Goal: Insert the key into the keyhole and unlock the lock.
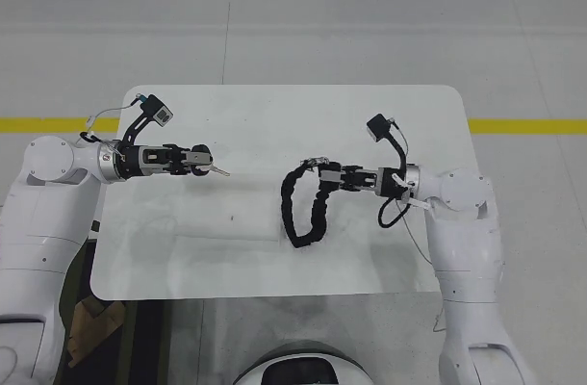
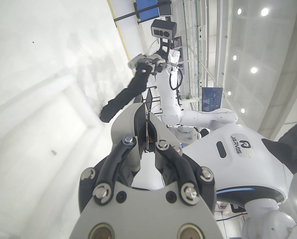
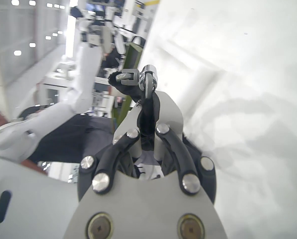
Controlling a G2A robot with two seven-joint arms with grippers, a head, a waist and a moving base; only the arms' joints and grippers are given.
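Grey floor — one yellow line — bears white table.

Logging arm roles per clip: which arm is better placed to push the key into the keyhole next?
Left. Its jaws are shut on the key, whose tip points toward the lock; the right jaws grip the lock by its black cable, a gap apart.

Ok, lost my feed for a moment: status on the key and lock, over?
Left gripper shut on key. Right gripper shut on lock, cable drooping toward table. Key and lock apart, not yet inserted.
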